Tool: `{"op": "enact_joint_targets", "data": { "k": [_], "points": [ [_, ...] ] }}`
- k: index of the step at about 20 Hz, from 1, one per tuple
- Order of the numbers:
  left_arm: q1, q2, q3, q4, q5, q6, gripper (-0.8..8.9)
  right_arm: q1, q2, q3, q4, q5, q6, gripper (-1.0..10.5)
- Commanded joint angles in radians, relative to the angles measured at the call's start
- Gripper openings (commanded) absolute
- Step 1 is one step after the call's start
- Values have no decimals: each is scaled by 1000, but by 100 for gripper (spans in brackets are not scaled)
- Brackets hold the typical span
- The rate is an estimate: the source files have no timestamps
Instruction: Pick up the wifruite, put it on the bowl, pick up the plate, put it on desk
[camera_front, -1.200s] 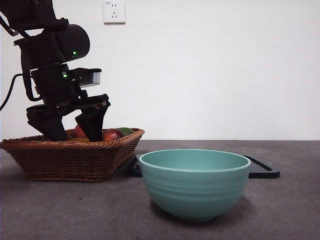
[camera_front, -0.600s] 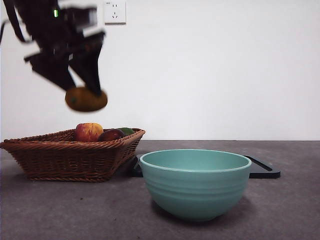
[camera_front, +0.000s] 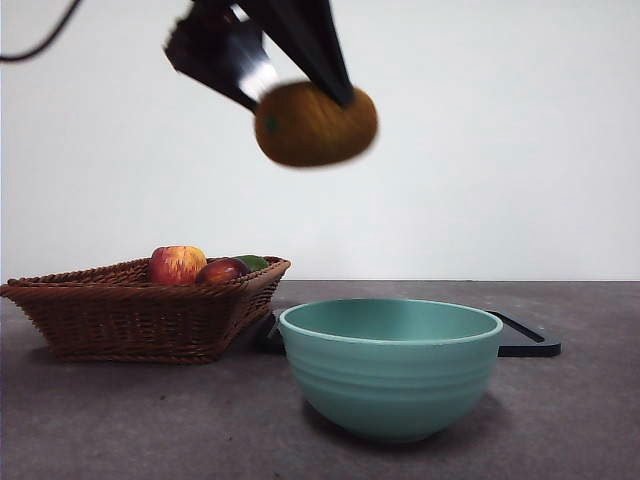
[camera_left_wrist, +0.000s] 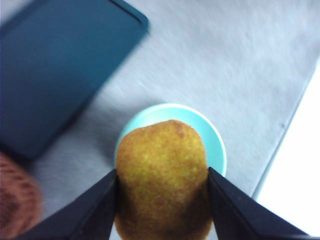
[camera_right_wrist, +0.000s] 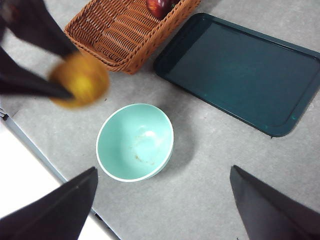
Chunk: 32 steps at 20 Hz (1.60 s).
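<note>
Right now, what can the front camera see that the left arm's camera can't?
Only the front view shows the red-and-yellow apple in the woven brown wicker basket. Only the left wrist view shows the flat dark teal tray from above. Both show the left end effector shut on the oval brown kiwifruit above the round teal-green ceramic bowl, on the dark grey desk.

This looks like a robot test bench in a lab rather than a home or kitchen. A bare dark grey desk (camera_front: 120, 420) stands against a plain white wall (camera_front: 500, 150), with household props laid out on it: a wicker basket (camera_front: 140, 315) of fruit, a teal bowl (camera_front: 390, 365) and a dark tray (camera_right_wrist: 240, 70). A black cable (camera_front: 40, 45), somewhat blurred, hangs across the top corner.
</note>
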Motion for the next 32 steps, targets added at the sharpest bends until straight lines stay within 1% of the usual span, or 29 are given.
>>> {"op": "enact_joint_targets", "data": {
  "k": [1, 6, 10, 16, 20, 21, 23, 24, 29, 32],
  "points": [
    [-37, 71, 20, 16, 0, 2, 207, 5, 8, 20, 6, -1, 9, 424],
    [-77, 214, 20, 68, -5, 9, 207, 5, 8, 20, 6, -1, 10, 424],
    [-87, 302, 20, 117, -55, 9, 207, 5, 8, 20, 7, -1, 11, 424],
    [-94, 376, 20, 157, -56, 13, 209, 5, 8, 20, 7, 0, 11, 424],
    [-94, 394, 20, 156, -56, 13, 222, 5, 8, 20, 8, 0, 11, 424],
    [-95, 394, 20, 156, -56, 13, 245, 5, 8, 20, 8, 0, 11, 424],
    [-95, 394, 20, 153, -56, 13, 328, 5, 8, 20, 10, 0, 11, 424],
    [-95, 394, 20, 152, -55, 13, 339, 5, 8, 20, 10, 0, 11, 424],
    [-96, 388, 21, 153, -55, 0, 341, 5, 8, 20, 10, 0, 11, 424],
    [-96, 352, 35, 145, -55, -10, 341, 5, 8, 20, 10, 0, 11, 424]
  ]
}}
